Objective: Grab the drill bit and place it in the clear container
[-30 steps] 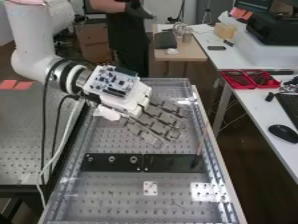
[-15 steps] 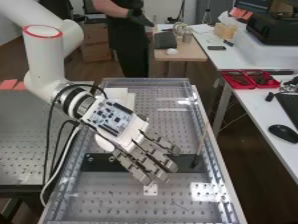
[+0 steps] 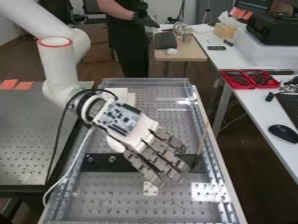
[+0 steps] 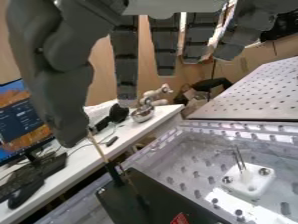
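While the high view looks down on the back of the hand [image 3: 142,135], slanting over a dark flat plate [image 3: 103,162], the wrist view looks past the fingers [image 4: 163,47] from the palm side. They are straight and slightly spread, with gaps between them, and the thumb [image 4: 56,85] extends straight, well apart from them. Nothing is pinched.

In the high view, the fingertips reach past the plate's near edge, close to a small white block [image 3: 151,189] on a perforated metal board [image 3: 103,200]. The wrist view gives that block's details: two round bolt heads and thin metal rods [image 4: 238,158] standing up from it. The drill bit seems to be among these rods, though which one I cannot tell.

A thin tan stick [image 3: 202,142] rises at a slight lean from a black base [image 3: 195,161] at one end of the plate. From above, it stands just beside the fingers; from the wrist, its upper end comes by the thumb's tip, and whether they touch I cannot tell.

Clear walls [image 3: 146,79] edge the board. Out on the white side table [image 3: 259,107], the high view gives red trays [image 3: 237,80] and a black computer mouse [image 3: 283,133], and the wrist view adds a lit monitor [image 4: 23,117], a keyboard [image 4: 33,172] and a shiny metal bowl [image 4: 142,115].
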Controlling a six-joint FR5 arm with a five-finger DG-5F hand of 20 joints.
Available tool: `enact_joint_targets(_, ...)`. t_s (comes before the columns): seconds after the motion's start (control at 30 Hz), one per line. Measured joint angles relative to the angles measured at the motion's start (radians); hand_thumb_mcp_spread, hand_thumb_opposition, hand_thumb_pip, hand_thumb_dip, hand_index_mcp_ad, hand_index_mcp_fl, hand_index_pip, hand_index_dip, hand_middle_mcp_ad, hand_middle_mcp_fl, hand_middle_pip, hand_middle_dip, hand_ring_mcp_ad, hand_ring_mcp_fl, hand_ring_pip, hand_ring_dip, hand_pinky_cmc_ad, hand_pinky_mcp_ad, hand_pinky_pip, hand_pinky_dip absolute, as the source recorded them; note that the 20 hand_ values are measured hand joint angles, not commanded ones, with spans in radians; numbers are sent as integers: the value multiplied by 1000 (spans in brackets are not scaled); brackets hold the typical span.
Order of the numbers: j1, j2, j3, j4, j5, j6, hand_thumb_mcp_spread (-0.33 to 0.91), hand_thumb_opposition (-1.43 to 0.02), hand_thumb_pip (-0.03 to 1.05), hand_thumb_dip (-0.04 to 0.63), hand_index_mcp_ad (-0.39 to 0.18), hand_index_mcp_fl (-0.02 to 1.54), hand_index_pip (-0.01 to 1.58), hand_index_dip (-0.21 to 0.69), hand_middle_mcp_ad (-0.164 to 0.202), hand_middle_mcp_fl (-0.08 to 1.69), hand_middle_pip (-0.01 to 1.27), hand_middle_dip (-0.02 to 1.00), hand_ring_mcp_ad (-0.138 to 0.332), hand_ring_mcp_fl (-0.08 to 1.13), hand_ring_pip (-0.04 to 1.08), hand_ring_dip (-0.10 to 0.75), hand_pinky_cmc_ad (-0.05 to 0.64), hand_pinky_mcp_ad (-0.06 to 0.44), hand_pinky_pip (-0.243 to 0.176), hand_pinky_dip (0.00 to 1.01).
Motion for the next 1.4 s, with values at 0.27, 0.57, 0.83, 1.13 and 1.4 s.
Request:
enact_joint_targets(0.27, 8, -36, 35, 28, 10, -25, 405, -805, 565, 241, -106, 476, 789, 346, 122, 229, 129, 159, 119, 30, 89, -2, 229, 164, -105, 129)
enact_joint_targets(0.57, 6, -82, 78, 3, 9, -34, 417, -819, 565, 255, -119, 471, 935, 307, 113, 267, 122, 175, 103, 30, 87, 12, 229, 168, -101, 129)
enact_joint_targets(0.83, 5, -104, 94, 24, 19, -39, 417, -833, 565, 269, -120, 428, 1023, 281, 117, 302, 124, 194, 99, 51, 105, 26, 229, 150, -101, 129)
enact_joint_targets(1.13, 7, -122, 118, 0, 18, -45, 464, -833, 611, 272, -120, 323, 1152, 300, 113, 302, 124, 222, 99, 51, 103, 37, 232, 150, -101, 129)
enact_joint_targets(1.4, 9, -135, 135, -19, 13, -60, 466, -833, 585, 283, -119, 304, 1264, 321, 91, 316, 120, 237, 101, 49, 103, 37, 241, 134, -101, 131)
